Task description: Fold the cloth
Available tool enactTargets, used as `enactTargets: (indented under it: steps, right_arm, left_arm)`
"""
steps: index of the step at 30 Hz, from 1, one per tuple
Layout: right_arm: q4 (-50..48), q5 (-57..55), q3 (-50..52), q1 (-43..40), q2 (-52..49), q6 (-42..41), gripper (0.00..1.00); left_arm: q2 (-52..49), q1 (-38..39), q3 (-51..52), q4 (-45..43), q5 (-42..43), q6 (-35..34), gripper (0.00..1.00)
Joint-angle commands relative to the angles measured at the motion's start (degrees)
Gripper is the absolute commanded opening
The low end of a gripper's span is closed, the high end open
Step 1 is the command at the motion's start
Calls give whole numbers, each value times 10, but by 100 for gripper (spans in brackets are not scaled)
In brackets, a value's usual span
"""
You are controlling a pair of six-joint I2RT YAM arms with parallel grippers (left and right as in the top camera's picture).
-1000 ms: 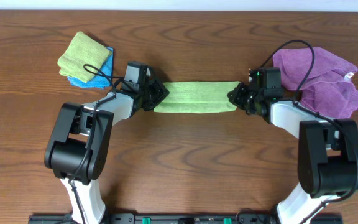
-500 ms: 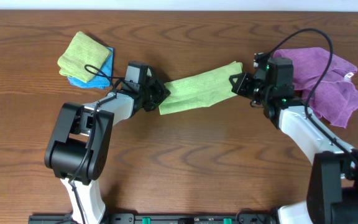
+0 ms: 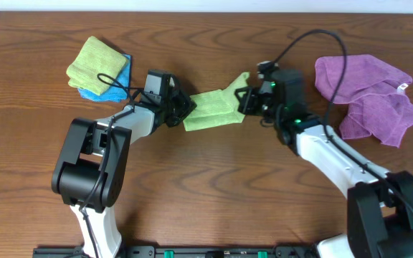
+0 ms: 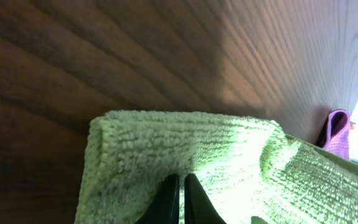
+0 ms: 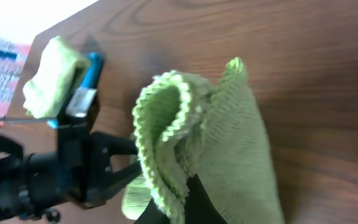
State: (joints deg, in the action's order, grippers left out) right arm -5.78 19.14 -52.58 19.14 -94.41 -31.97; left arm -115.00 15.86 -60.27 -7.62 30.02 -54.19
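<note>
1. Left gripper (image 3: 180, 107): fingers pressed almost together on the left end of the green cloth (image 3: 212, 111). In the left wrist view the two dark fingertips (image 4: 179, 190) show only a sliver of a gap, with the terry pile bunched on both sides of them. This end lies low against the table (image 3: 214, 193).
2. Up and to the left of that gripper, near the table's far edge, is a folded yellow-green cloth (image 3: 92, 59). It sits on a blue cloth (image 3: 119, 77). Both are apart from the working piece, and a black cable loops over their near corner.
3. The green cloth lies between the two grippers, a little left of table centre. It is a narrow band doubled lengthwise. The left part is flat on the wood, and the right part rises and buckles into a peak towards the far edge.
4. Right gripper (image 3: 245, 100): closed, pinching the cloth's right end. In the right wrist view the cloth (image 5: 229, 143) stands up from the fingers (image 5: 194, 202) in a curled double fold, its edge rolled over. Only one dark finger shows clearly, as the fabric hides the other. The left gripper is visible just beyond.
5. Far right: a purple cloth heap (image 3: 368, 89), crumpled and unfolded, well apart from the green piece. The right arm's cable arcs over it.
</note>
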Motion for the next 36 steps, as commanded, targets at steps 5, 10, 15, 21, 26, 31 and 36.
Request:
enactTargets:
  steps: [5, 10, 15, 21, 26, 31, 36]
  right_arm:
    - [-3, -22, -50, 48, -44, 13, 1]
    - [-1, -22, -80, 77, -89, 14, 1]
    - [9, -15, -97, 100, -117, 26, 1]
    - [15, -24, -97, 119, -121, 44, 1]
    - [18, -27, -97, 123, -128, 49, 1]
    - [15, -33, -97, 125, -136, 48, 1]
    - [0, -33, -97, 125, -144, 46, 13]
  left_arm:
    - [-11, -2, -23, 1, 11, 0, 6]
    - [-10, -3, -23, 1, 16, 2, 6]
    - [-3, -25, -23, 2, 44, 11, 6]
    - [20, -72, -23, 3, 102, 28, 6]
    - [41, -100, -23, 3, 121, 30, 6]
    - [64, -111, -23, 3, 131, 35, 6]
    - [80, -111, -23, 3, 131, 34, 6]
